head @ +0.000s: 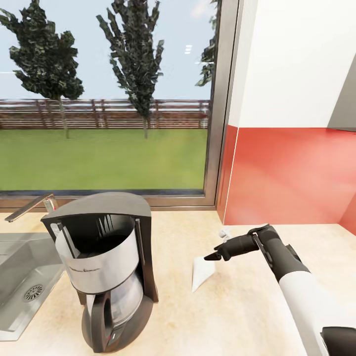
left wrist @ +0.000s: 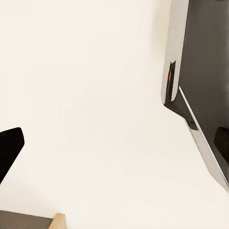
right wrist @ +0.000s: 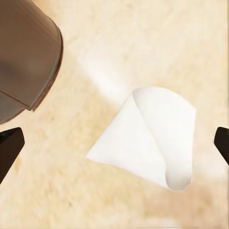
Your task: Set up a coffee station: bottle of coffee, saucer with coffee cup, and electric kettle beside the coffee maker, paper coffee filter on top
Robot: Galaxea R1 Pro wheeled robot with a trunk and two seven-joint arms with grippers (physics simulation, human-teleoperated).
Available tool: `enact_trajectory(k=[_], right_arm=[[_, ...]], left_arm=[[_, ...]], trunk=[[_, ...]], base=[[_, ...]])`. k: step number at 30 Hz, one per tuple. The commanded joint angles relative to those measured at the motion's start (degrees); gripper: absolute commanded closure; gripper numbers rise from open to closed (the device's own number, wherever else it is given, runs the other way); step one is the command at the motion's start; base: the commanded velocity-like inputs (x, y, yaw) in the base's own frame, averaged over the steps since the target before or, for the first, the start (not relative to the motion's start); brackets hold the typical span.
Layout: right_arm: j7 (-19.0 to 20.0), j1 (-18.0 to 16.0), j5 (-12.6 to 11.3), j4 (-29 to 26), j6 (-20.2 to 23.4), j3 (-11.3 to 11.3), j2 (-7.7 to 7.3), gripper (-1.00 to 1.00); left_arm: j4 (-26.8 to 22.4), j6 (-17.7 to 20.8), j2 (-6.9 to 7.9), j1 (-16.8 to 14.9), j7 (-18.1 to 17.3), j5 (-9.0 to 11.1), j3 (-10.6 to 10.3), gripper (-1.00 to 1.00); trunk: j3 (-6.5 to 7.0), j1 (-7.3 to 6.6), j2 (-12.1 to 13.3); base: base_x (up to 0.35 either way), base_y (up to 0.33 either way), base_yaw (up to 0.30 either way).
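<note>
So the coffee maker (head: 106, 272) is sitting on the kitchen countertop (head: 237, 316) right next to the sink (head: 20, 277), with a faucet (head: 29, 206) near the left edge of the frame. To its right, a bit apart, the paper coffee filter (head: 201, 273) lies flat on the counter, and the right gripper (head: 213, 256) hangs just above its upper corner. From the head view the fingers overlap, so it's hard to read there, but in the right wrist view the filter (right wrist: 150, 138) sits between the two dark fingertips (right wrist: 9, 148), which are spread wide at opposite edges and not touching it, so that claw is released. The blurry brown-grey curve in the corner of that view is the coffee maker's top (right wrist: 24, 52), partly cropped. The left wrist view is mostly a plain white surface with a dark panel (left wrist: 205, 81) along one side; two dark fingertips peek in at opposite edges, so that claw is spread wide.
</note>
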Motion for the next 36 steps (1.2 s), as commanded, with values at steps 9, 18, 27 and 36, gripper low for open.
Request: enact_trajectory(k=[9, 18, 27, 36], right_arm=[[0.03, -0.05, 0.51, 1.28, 0.51, 0.09, -0.2, -1.0], [-8.38, -0.05, 0.46, 4.18, 0.51, 0.11, -0.18, -1.0], [-9.31, -0.05, 0.46, 4.38, 0.51, 0.16, -0.18, -1.0], [-9.25, -0.05, 0.16, 9.01, 0.28, 0.24, 0.22, -1.0]], left_arm=[[0.12, -0.02, 0.01, -0.05, -0.03, -0.15, 0.41, -1.0], [0.17, 0.71, 0.04, -0.05, -0.01, -0.08, 0.41, -1.0], [0.2, 0.73, 0.04, -0.05, -0.02, -0.08, 0.41, -1.0], [0.2, 0.82, 0.05, -0.05, -0.03, -0.08, 0.41, -1.0]], trunk=[[-0.12, 0.04, -0.12], [-0.12, 0.04, -0.12], [-0.12, 0.04, -0.12], [-0.12, 0.04, -0.12]], base=[[0.0, 0.0, 0.0], [0.0, 0.0, 0.0], [0.01, 0.0, 0.0], [0.02, 0.0, 0.0]])
